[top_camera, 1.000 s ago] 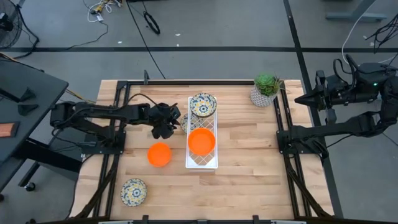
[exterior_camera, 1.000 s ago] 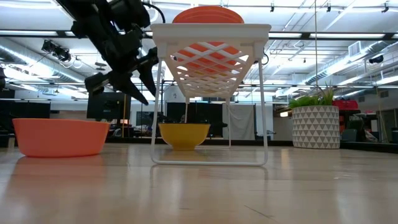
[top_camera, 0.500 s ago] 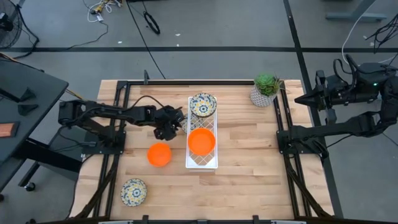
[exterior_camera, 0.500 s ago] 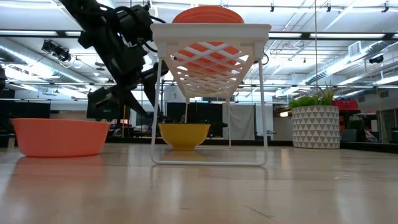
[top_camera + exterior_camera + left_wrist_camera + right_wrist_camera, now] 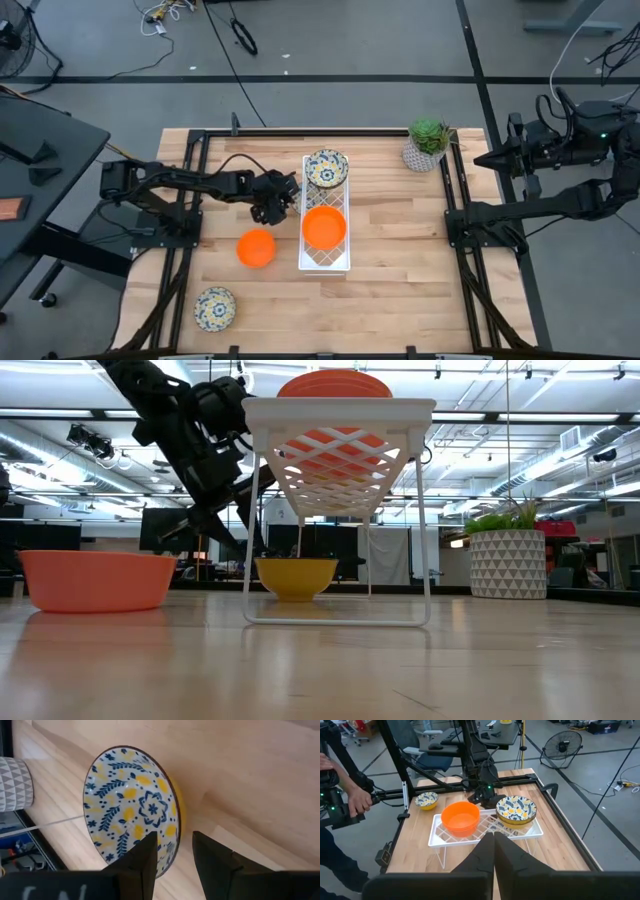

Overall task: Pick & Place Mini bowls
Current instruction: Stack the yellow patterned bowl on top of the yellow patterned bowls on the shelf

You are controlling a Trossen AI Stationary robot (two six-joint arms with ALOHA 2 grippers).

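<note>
A white, blue and yellow floral mini bowl (image 5: pixel 132 810) stands upright on the table at the left side of the white wire rack (image 5: pixel 325 258). In the low view it shows as a yellow bowl (image 5: pixel 296 577). My left gripper (image 5: pixel 174 837) is open and slants down over its rim, one finger above the inside and one outside; I see no touch. The rack carries stacked orange bowls (image 5: pixel 324 228) and a floral bowl (image 5: pixel 326 167). An orange bowl (image 5: pixel 256 248) and a floral bowl (image 5: pixel 214 308) sit on the table. My right gripper (image 5: pixel 493 840) is shut and waits high, off the table's right side.
A potted green plant (image 5: pixel 428 143) stands at the table's far right corner. A person's hand (image 5: pixel 357 800) holds a device beyond the table's near edge. Bare wood lies right of the rack and along the near edge.
My left gripper has come down and moved toward the rack, nearing the floral bowl beside it. Its finger gap looks the same. The bowls have kept still.
</note>
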